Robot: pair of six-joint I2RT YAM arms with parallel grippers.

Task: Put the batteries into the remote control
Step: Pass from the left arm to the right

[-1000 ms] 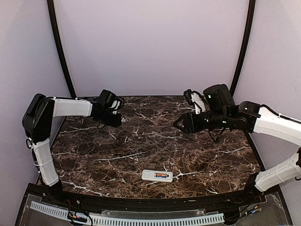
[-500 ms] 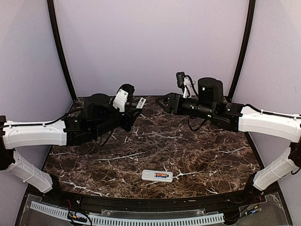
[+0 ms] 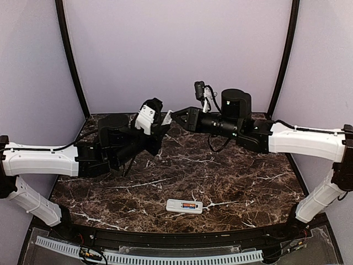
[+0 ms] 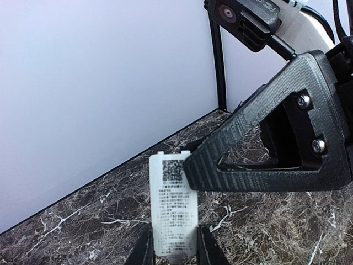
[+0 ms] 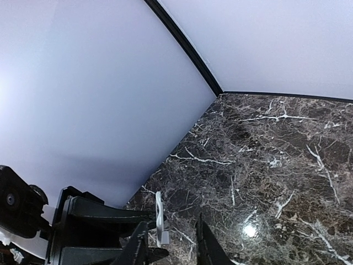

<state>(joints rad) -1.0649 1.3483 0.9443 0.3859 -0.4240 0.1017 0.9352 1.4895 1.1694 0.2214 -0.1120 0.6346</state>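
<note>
The remote control (image 3: 184, 206) lies flat near the table's front edge, back side up, with an orange-red battery (image 3: 191, 206) showing in its recess. High over the back of the table, my left gripper (image 3: 161, 123) (image 4: 174, 244) is shut on the lower end of a small white cover piece (image 3: 166, 117) (image 4: 174, 212) printed with a label. My right gripper (image 3: 179, 117) (image 5: 171, 243) meets it from the right. Its jaws stand apart around the cover's upper end (image 5: 160, 218), which sits edge-on close to the left finger (image 5: 138, 245), with a gap to the other finger.
The dark marble table (image 3: 231, 182) has a black raised rim along the front (image 3: 176, 238). Lilac walls and two black corner posts (image 3: 70, 61) close the back. In the left wrist view, the right gripper's black finger (image 4: 265, 152) fills the right side.
Both arms have swung in to meet over the back centre. The right gripper moved left onto the cover's end and narrowed its jaws. The remote has not moved.
</note>
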